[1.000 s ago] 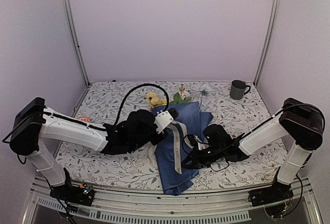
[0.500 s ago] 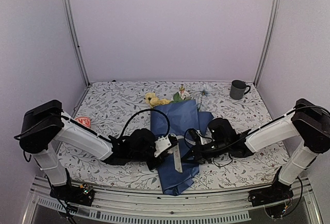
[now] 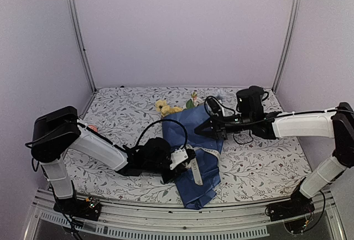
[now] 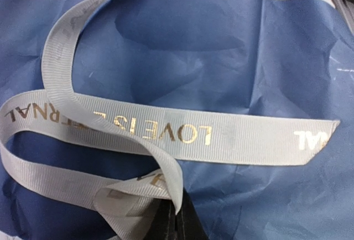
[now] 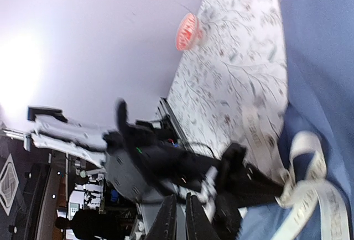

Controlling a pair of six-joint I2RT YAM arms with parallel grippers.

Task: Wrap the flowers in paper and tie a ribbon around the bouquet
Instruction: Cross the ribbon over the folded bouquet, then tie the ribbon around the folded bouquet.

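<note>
1. Bouquet: the bouquet [image 3: 194, 140] lies flat on the tablecloth [image 3: 121, 113] at mid-table. Its long axis runs from the flowers [image 3: 165, 107] at the far end to the narrow tip of the cone at the near edge.
2. Left gripper [image 4: 176, 219]: clenched on the ribbon [image 4: 182, 135], pinching a fold of it low over the paper [image 4: 210, 41]. From the pinch the ribbon runs in 1 loose loop across the paper. Its 1 visible cut end lies flat and free, off to one side of the fingers.
3. Right gripper [image 3: 203, 129]: raised above the wide far half of the cone, jaws a thin slit apart, gripping nothing.
4. Governing relation: from the right gripper the ribbon lies toward the near edge, along the bouquet's axis, and lower. The left gripper is on the ribbon; the right is well apart from it.
5. Judgement: the coming move probably calls for the right gripper to descend toward the near side onto the free end, while the left holds its pinch
</note>
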